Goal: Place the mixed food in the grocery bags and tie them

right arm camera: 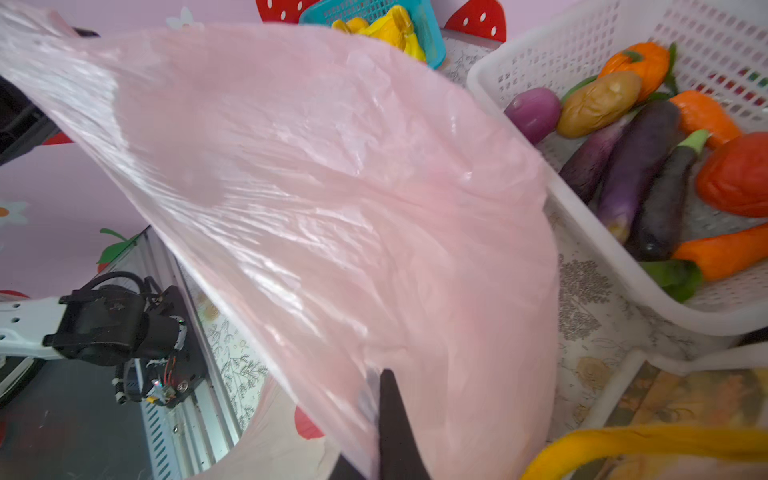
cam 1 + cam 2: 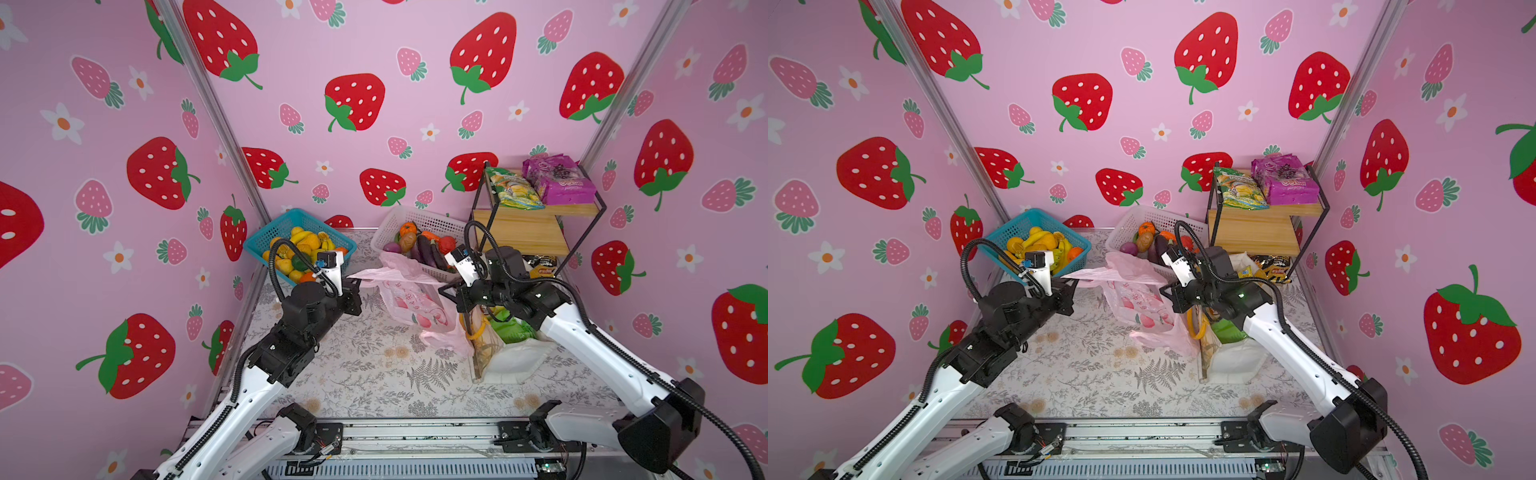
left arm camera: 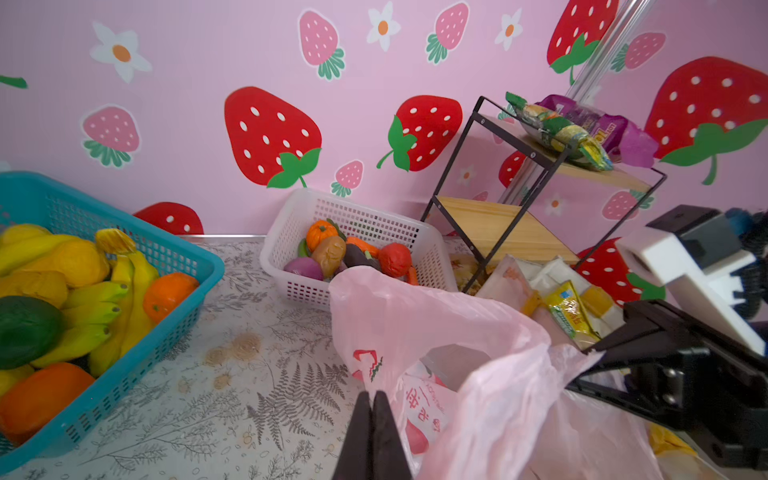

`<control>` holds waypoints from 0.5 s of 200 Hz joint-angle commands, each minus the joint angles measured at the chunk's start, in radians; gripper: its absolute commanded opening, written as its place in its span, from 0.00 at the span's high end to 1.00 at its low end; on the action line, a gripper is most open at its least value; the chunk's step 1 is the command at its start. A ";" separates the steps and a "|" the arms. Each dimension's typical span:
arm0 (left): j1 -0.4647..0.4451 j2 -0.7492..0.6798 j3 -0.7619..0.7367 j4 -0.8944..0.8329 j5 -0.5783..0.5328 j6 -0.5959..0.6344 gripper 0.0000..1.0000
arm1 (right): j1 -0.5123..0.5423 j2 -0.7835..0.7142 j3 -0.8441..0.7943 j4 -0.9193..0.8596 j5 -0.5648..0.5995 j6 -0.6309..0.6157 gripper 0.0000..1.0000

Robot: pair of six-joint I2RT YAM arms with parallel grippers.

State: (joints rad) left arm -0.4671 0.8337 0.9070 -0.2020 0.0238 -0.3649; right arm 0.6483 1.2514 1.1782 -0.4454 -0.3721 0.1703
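The pink bag (image 2: 415,307) (image 2: 1138,307) lies mid-table with its mouth film pulled taut between both grippers. My left gripper (image 2: 355,286) (image 3: 372,395) is shut on the bag's left rim. My right gripper (image 2: 445,289) (image 1: 380,374) is shut on the opposite rim, and the film (image 1: 332,187) fills its wrist view. The white tote (image 2: 515,357) with a yellow handle (image 1: 623,444) stands right of the pink bag, under the right arm. It holds a bright green packet (image 2: 513,330) and a yellow packet (image 3: 569,311). A dark green round fruit (image 3: 25,328) sits in the blue basket.
A blue basket (image 2: 291,220) of yellow and orange toy fruit stands at the back left. A white basket (image 2: 415,216) of toy vegetables is at the back middle. A wire shelf (image 2: 536,232) at the back right carries a purple packet (image 2: 559,178), with a black-and-yellow packet (image 2: 540,266) below.
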 commanded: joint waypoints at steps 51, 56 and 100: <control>0.226 0.099 0.097 -0.113 0.314 -0.251 0.84 | -0.003 0.050 0.009 0.005 0.220 0.015 1.00; 0.226 0.108 0.098 -0.110 0.306 -0.247 0.75 | -0.003 0.056 0.000 0.028 0.144 0.031 1.00; 0.226 0.051 0.059 -0.119 0.325 -0.174 0.30 | -0.039 0.073 -0.115 0.262 -0.118 0.236 1.00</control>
State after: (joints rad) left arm -0.2428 0.9474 0.9600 -0.3153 0.3424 -0.5758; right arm 0.6323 1.3251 1.1198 -0.3286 -0.3309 0.2718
